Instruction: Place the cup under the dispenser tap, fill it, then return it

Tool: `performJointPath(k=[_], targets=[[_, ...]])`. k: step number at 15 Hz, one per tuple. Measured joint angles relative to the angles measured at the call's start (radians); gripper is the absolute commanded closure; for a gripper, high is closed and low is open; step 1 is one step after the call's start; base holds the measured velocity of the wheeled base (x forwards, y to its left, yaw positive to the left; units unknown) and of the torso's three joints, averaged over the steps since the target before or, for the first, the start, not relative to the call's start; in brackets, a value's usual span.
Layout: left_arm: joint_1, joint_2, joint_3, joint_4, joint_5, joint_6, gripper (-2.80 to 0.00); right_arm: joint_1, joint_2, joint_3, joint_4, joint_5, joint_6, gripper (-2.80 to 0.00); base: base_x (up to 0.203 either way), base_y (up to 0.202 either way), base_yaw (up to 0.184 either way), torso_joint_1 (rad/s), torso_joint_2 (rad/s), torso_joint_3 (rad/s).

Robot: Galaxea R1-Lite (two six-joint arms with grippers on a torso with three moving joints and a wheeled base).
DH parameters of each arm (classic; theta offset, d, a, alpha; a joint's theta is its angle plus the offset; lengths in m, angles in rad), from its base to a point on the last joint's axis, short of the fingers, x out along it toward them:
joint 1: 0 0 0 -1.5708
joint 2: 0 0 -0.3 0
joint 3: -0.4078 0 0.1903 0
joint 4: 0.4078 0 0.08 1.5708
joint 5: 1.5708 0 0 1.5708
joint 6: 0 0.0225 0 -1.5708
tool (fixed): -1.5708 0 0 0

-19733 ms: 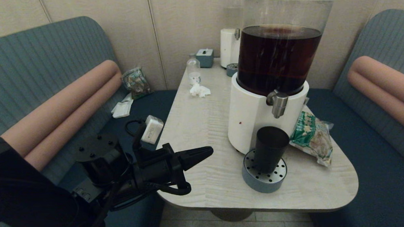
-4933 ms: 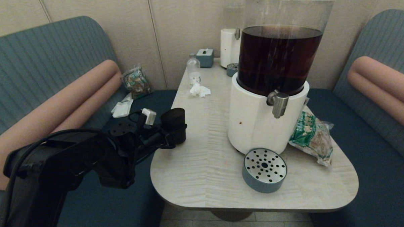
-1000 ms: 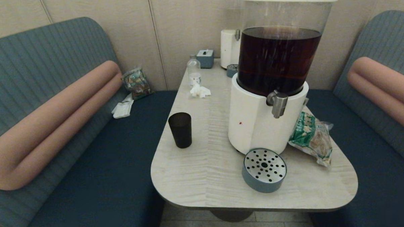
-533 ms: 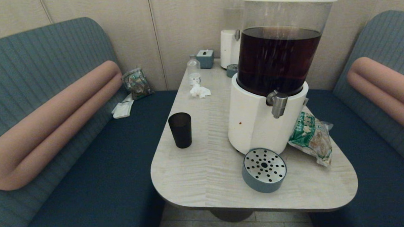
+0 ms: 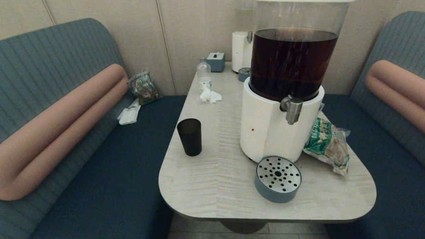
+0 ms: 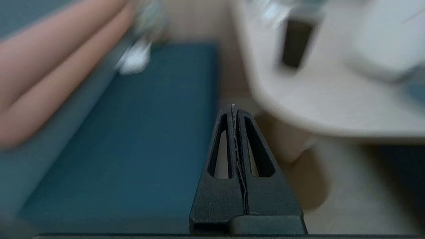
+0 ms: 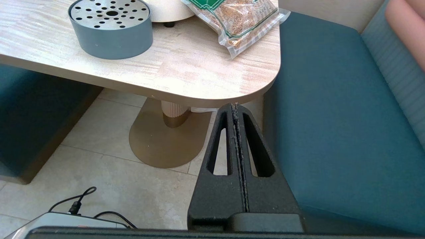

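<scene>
Table [image 6: 318, 106] blurred; cup [image 6: 295, 43] smeared, contents unreadable.

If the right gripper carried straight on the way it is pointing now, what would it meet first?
Probably the rounded near edge of the table: the shut right gripper points just below it, toward the gold pedestal base, though depth is unclear.

head view: dim, soft even light, faint shadows, edges bowed | left wrist view: background smeared by blur, pincer [image 6: 235, 108] sharp | right wrist view: brighter, glare on tabletop [image 7: 186, 66], crisp focus
</scene>
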Motion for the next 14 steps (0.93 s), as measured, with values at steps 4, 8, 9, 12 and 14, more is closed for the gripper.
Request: performJointPath(k=[4,8,9,12,14], targets=[[0.001,-0.004,0.001,0.126,0.038,0.008,0.00,0.000,0.000,0.000,-0.001,0.000,0.000,0.00,0.000,0.000,0.000,0.000,0.00,0.000],[0.000,-0.004,0.004,0.107,0.040,0.006,0.00,0.000,0.000,0.000,0.000,0.000,-0.001,0.00,0.000,0.000,0.000,0.000,0.00,0.000],[0.000,-0.004,0.005,0.107,0.042,-0.004,0.00,0.000,0.000,0.000,-0.001,0.000,-0.010,0.00,0.000,0.000,0.000,0.000,0.00,0.000],[0.000,-0.004,0.005,0.106,0.043,-0.012,0.00,0.000,0.000,0.000,-0.001,-0.007,0.021,0.00,0.000,0.000,0.000,0.000,0.00,0.000],[0.000,-0.004,0.006,0.106,0.043,-0.012,0.00,0.000,0.000,0.000,-0.001,-0.009,0.025,0.00,0.000,0.000,0.000,0.000,0.00,0.000]])
